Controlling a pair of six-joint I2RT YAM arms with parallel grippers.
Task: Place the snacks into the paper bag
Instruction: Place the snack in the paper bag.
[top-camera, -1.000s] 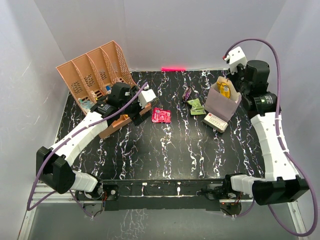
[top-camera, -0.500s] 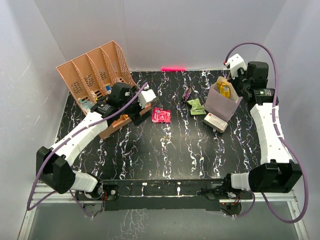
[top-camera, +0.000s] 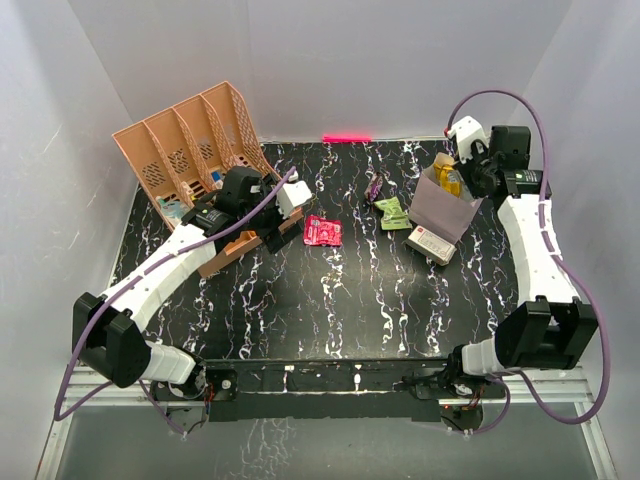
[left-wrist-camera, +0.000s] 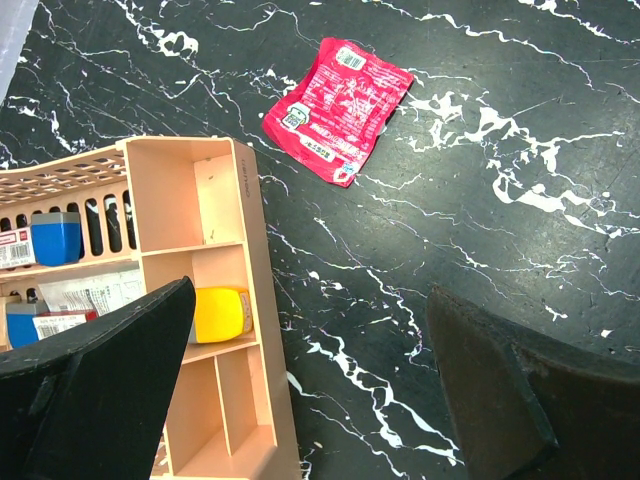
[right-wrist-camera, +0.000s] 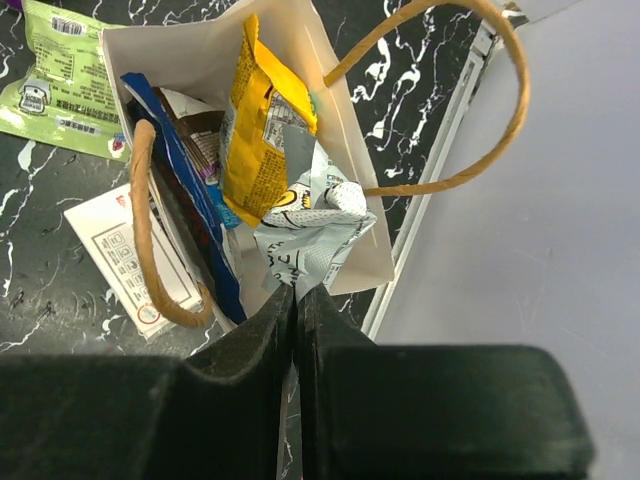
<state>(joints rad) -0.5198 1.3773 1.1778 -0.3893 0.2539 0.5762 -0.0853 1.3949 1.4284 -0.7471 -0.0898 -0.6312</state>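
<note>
Pink packet (top-camera: 322, 229) on black table (top-camera: 340, 300)

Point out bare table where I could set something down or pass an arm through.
Widest bare table: the near middle, between pink packet, white box and the near edge. A smaller patch lies at the far middle, between peach organiser and purple packet. Crowded: around the paper bag, with green packet alongside.

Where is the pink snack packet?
In the top view, the pink packet lies flat on the black table, near the middle, just right of the orange tray and far left of the paper bag.
</note>
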